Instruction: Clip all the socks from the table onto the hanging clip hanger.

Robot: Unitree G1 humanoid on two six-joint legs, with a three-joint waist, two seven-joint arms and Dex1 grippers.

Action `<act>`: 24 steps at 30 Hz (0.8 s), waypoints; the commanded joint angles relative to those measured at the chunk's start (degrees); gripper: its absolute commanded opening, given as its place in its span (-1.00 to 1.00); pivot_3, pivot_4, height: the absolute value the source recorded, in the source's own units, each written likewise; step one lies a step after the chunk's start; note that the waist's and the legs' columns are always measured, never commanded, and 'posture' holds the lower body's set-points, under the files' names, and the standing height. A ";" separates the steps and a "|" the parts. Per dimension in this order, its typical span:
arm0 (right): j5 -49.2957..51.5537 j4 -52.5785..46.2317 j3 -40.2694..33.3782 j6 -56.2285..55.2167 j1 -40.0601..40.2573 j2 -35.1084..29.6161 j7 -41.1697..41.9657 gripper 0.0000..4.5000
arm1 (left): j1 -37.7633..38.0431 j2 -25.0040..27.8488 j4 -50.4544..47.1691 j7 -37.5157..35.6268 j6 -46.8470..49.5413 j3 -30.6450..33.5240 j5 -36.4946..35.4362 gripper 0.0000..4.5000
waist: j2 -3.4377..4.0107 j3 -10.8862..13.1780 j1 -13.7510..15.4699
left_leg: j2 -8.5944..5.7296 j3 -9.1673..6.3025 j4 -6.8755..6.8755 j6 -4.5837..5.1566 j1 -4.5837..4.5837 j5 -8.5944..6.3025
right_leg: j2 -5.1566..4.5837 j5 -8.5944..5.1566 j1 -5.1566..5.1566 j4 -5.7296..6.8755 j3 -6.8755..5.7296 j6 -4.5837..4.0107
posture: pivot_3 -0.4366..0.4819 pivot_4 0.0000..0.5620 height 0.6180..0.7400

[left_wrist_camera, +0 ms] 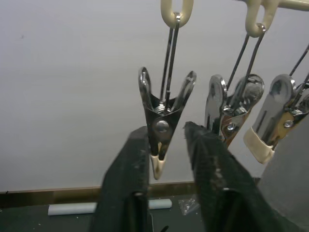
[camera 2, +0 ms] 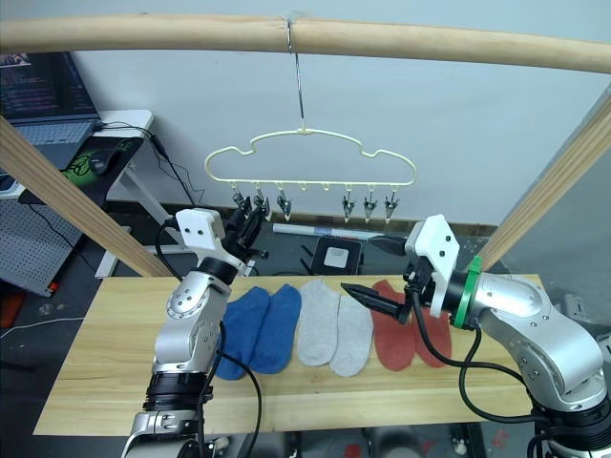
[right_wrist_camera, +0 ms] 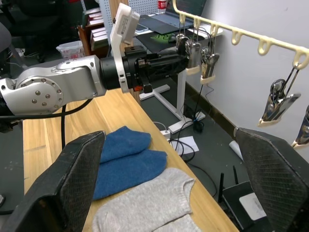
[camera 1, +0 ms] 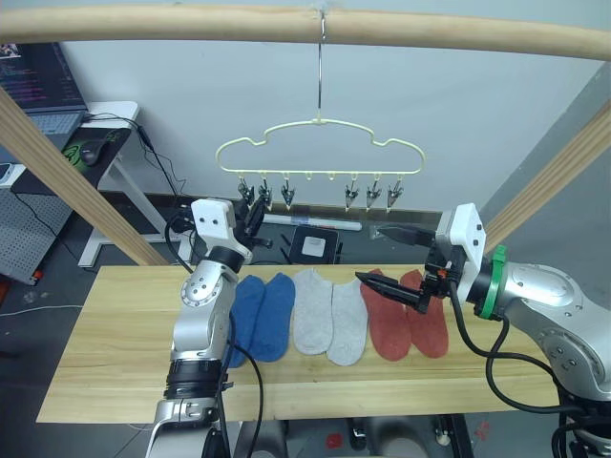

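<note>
The pale yellow clip hanger hangs by its hook from the top pole, with silver clips along its lower edge. My left gripper is raised to the leftmost clips; its closing fingers stand on either side of one silver clip, whose jaws are closed. On the table lie a blue pair of socks, a light grey pair and a rust red pair, side by side. My right gripper hovers wide open and empty above the red pair, pointing left.
Round wooden poles frame the workspace overhead and slant down on both sides. Behind the table, a desk with a laptop and mouse stands at the back left. A black box and cables lie on the floor.
</note>
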 commanded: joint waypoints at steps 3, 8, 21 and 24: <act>0.93 -2.39 -1.65 -0.73 0.22 -0.45 -0.31 1.00 | -1.17 0.06 -2.33 0.59 -0.85 0.36 -0.06 -0.44 | 0.00 0.00 0.00 | 0.00 -0.01 0.00 0.00 -0.01 0.00 | 0.00 0.00 0.00 -0.01 -0.01 0.00 | -0.36 -0.09 0.91; 0.83 -2.42 -1.59 -0.94 0.51 -0.47 -0.21 1.00 | -0.92 -0.17 -3.80 0.57 -0.27 0.38 -1.02 -0.44 | 0.00 0.00 0.00 | 0.00 -0.02 0.00 0.00 -0.01 0.00 | 0.00 0.00 0.00 -0.01 -0.02 0.01 | -0.36 -0.09 0.91; 0.51 -2.15 -1.25 -1.02 0.10 -0.58 -0.11 1.00 | -0.15 0.59 -9.50 1.11 3.75 1.89 -3.79 -0.44 | 0.00 0.01 0.00 | 0.00 -0.02 0.00 0.00 -0.01 0.00 | 0.00 -0.01 0.00 -0.01 -0.02 0.02 | -0.36 -0.11 0.91; 0.46 -2.02 -1.25 -1.10 0.02 -0.59 -0.02 1.00 | 0.06 0.48 -10.00 1.21 4.31 2.01 -3.87 -0.44 | 0.00 0.01 0.00 | -0.01 -0.02 0.00 0.00 -0.02 0.00 | 0.00 -0.03 0.00 -0.01 -0.03 0.04 | -0.35 -0.11 0.91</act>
